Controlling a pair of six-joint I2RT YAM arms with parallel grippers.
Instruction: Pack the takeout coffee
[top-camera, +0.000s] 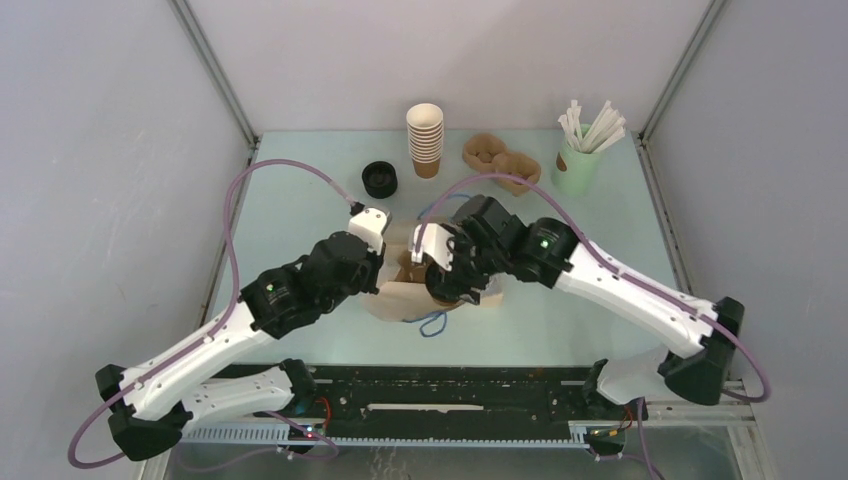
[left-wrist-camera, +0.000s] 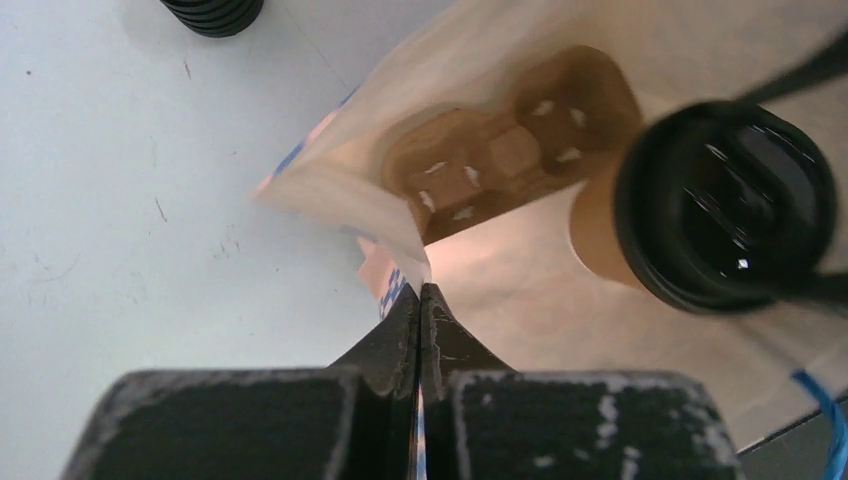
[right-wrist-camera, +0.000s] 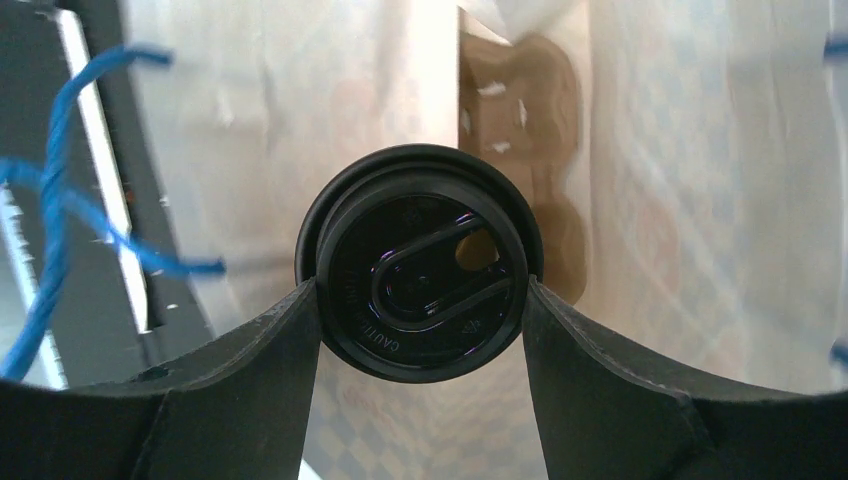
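Observation:
The takeout coffee (right-wrist-camera: 420, 265) is a brown paper cup (left-wrist-camera: 595, 225) capped with a black lid (left-wrist-camera: 725, 205). My right gripper (right-wrist-camera: 420, 292) is shut on it, a finger on each side of the lid, and holds it in the mouth of a pale paper bag (left-wrist-camera: 500, 290). A brown pulp tray (left-wrist-camera: 510, 150) lies deep inside the bag, beyond the cup. My left gripper (left-wrist-camera: 420, 300) is shut on the bag's edge and holds the mouth open. From above, both grippers (top-camera: 392, 272) (top-camera: 452, 285) meet over the bag (top-camera: 395, 300) and hide most of the cup.
At the back stand a stack of paper cups (top-camera: 425, 138), a pile of black lids (top-camera: 380, 179), spare pulp trays (top-camera: 500, 160) and a green cup with white straws (top-camera: 578, 165). One of the bag's blue cord handles (top-camera: 432, 322) trails toward the near edge, the other toward the back.

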